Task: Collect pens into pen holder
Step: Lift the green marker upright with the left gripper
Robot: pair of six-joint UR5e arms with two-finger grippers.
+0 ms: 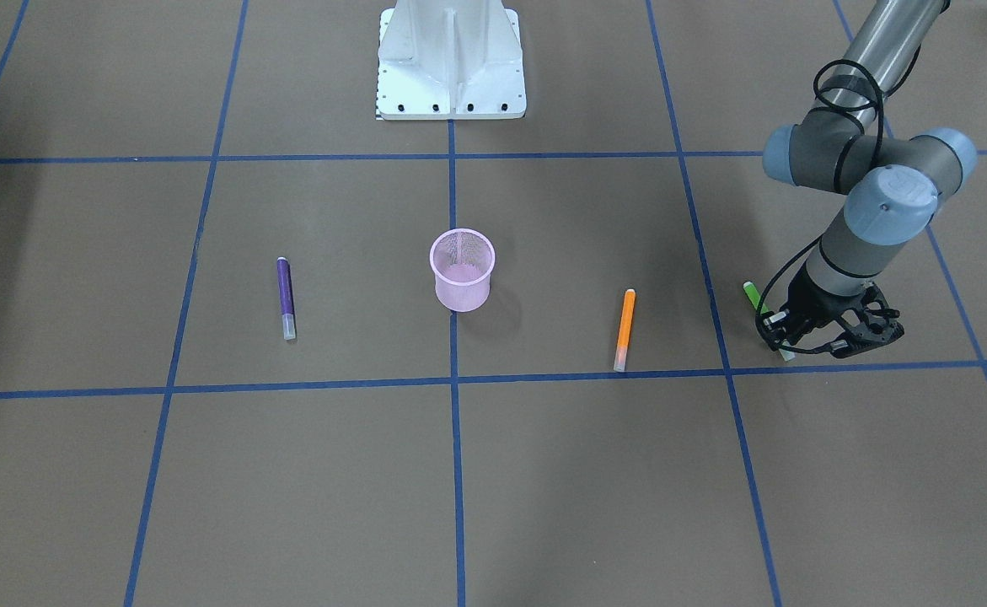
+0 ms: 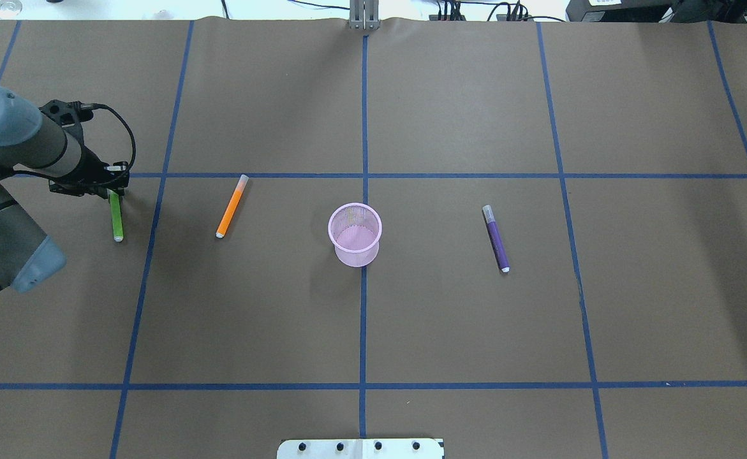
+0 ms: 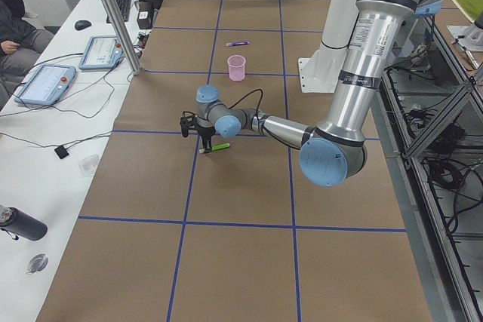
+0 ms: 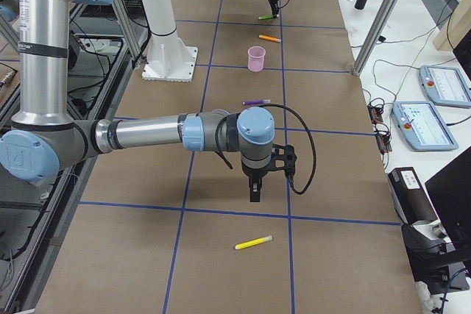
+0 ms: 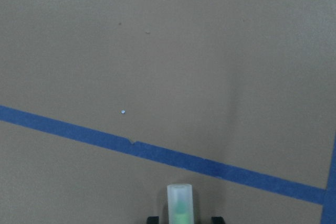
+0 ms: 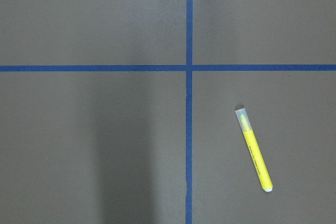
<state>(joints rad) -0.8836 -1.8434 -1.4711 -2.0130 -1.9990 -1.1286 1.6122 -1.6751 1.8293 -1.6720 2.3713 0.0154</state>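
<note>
Four pens are in sight and none stands in the pen holder (image 2: 355,256), so I judge the task to be at its first pick. The green pen (image 2: 116,217) lies flat on the table (image 2: 411,319), well out on the robot's left of the holder. The orange pen (image 2: 230,206) lies between it and the holder. The purple pen (image 2: 495,238) lies on the holder's opposite side, and a yellow pen (image 6: 253,149) lies much farther out on that side. The left gripper (image 2: 115,189) is down at the green pen's capped end. In the left wrist view its jaws stand spread either side of the cap with a sliver of table showing on each side, so nothing is pinched yet. To do this well, the jaws should close squarely across the barrel, not on the rounded tip of the cap, where the pen could squirt out. Held this near one end, the pen will likely droop, which would help it enter the holder tip first. The lift should clear the holder's rim, and the carry should pass above the orange pen. Release should come only over the open mouth, since the light mesh cup looks easy to tip. The right gripper (image 4: 255,195) hangs far from the holder, near the yellow pen; whether it is spread or pressed together I cannot tell.
</note>
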